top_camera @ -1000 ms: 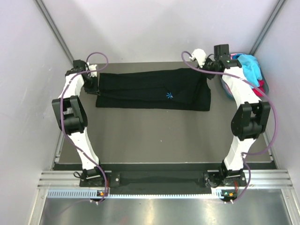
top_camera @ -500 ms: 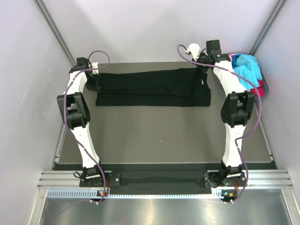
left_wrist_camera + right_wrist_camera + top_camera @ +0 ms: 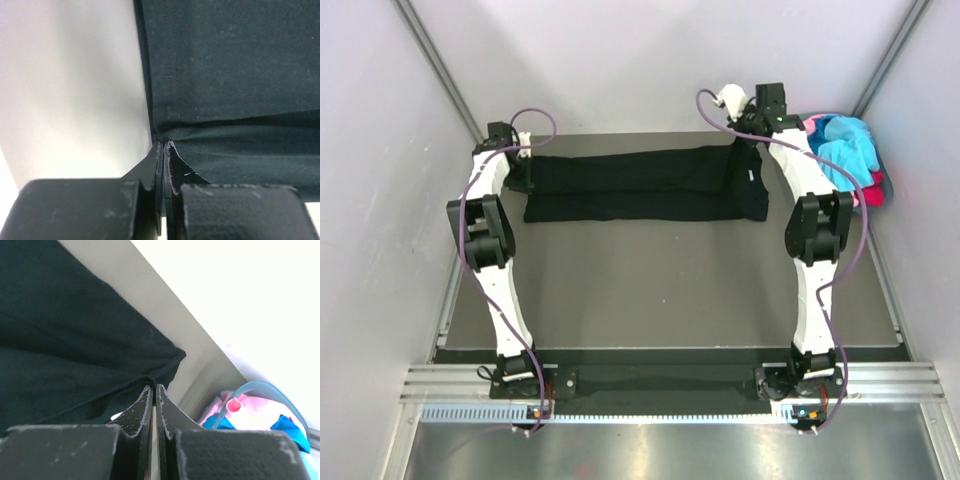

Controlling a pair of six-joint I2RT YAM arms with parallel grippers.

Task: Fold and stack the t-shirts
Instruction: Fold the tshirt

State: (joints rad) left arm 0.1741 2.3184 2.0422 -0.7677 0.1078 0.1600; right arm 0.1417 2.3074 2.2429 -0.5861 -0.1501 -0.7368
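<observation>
Grey-blue basket near black t-shirt.

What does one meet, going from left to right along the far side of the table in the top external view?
left gripper, shut on the shirt's left end → black t-shirt, lying lengthwise → right gripper, shut on its right end → pile of coloured t-shirts at the far right corner.

One black t-shirt, one left gripper, one right gripper, one basket. Beside the right jaws, the basket holds turquoise cloth, pink cloth and red cloth. How many shirts that makes is unclear.
</observation>
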